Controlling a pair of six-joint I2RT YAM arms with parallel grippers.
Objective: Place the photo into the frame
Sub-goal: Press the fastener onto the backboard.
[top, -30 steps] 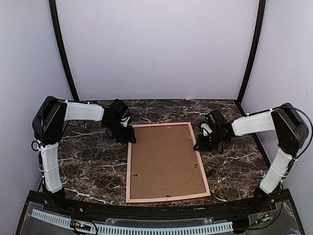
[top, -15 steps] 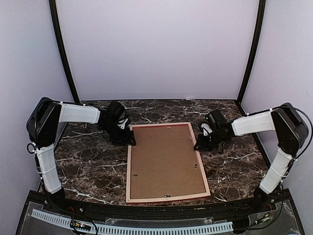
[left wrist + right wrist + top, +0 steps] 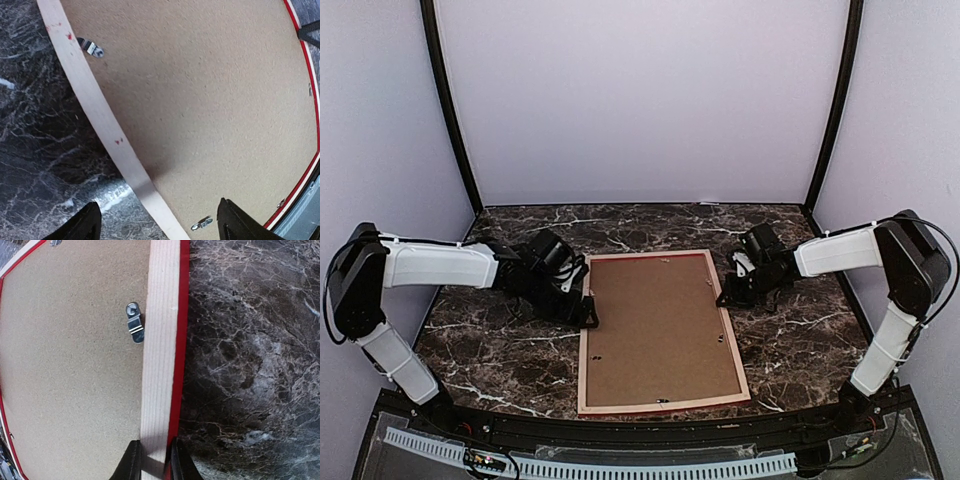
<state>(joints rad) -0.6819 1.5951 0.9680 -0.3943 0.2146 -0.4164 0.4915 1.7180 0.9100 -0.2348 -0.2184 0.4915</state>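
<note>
One frame (image 3: pixel 660 405) lies back-up — left claw (image 3: pixel 160 229) spread wide astride one rail, right claw (image 3: pixel 155 462) pinching the opposite rail; one backing board (image 3: pixel 655 330) between them

- No txt, labels, brand marks or nos. legible in any view.
- Frame (image 3: pixel 663 404) rails: just a few red specks on the pale wood in the left wrist view, not letters.
- Backing board (image 3: pixel 658 330): bare brown, no print to read on it.
- Gear along the near table edge in the top view: too small and blurry to make out any markings.
</note>
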